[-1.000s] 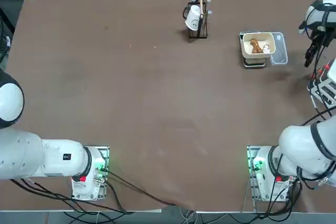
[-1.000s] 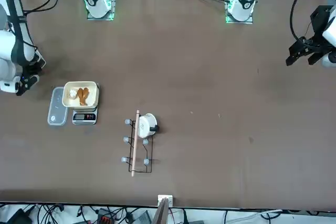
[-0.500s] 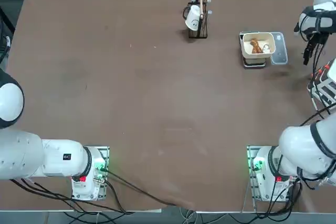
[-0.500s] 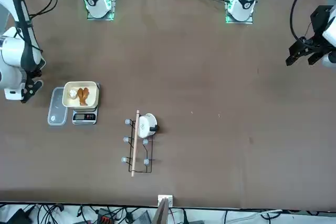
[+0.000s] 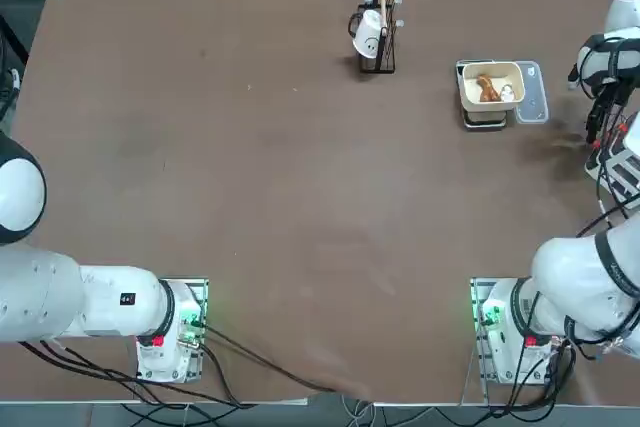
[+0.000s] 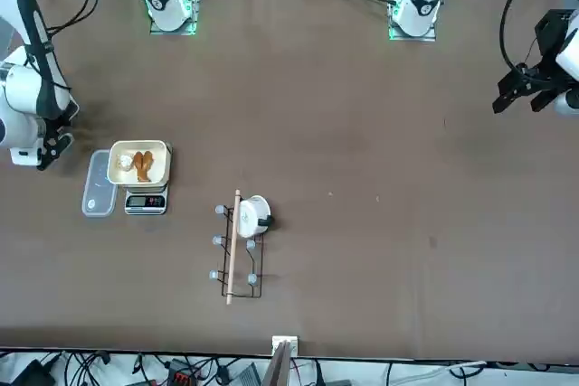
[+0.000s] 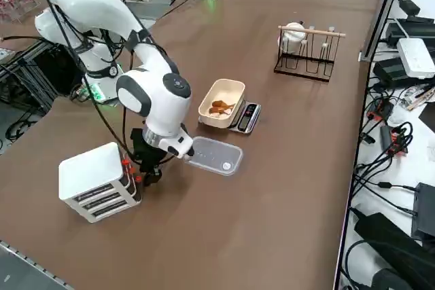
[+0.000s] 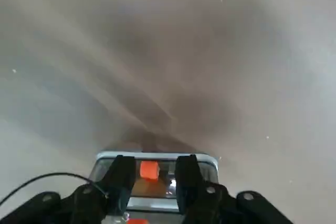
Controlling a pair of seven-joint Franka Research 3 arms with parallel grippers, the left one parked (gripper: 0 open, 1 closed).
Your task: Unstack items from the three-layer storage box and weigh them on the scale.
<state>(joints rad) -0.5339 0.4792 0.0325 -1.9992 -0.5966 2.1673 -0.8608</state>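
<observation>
- R gripper (image 7: 151, 176) hangs low at the front of the three-layer storage box (image 7: 95, 180), at the table's (image 5: 300, 197) R edge, near the far-R corner.
- Wrist view: the two black fingers (image 8: 122, 174) stand apart w/ a clear gap, straddling a small orange-red tab (image 8: 149, 170) on the box front. Nothing looks clamped; can't tell whether the fingers touch the tab.
- Box: pale grey-white, three tiers, small red and black parts on the side facing the gripper. Sits upright on the table; in top view only its edge shows at the frame's R border (image 5: 622, 162).
- Scale (image 7: 245, 117): dark base w/ a display, well apart from the box, further in on the table.
- Cream tray (image 7: 213, 94) sits on the scale. Inside it lie the brown lumpy item (image 5: 486, 88) and the white roundish item (image 5: 507, 93), just beside each other.
- Translucent bluish plate (image 7: 215, 155) lies flat on the table beside the scale, between scale and box; gripper is near its box-side end, not touching it.
- Dark wire cup stand (image 5: 380, 42) stands near the table's far edge, apart from the scale, w/ a white cup (image 5: 368, 35) w/ a face mark hung on it.
</observation>
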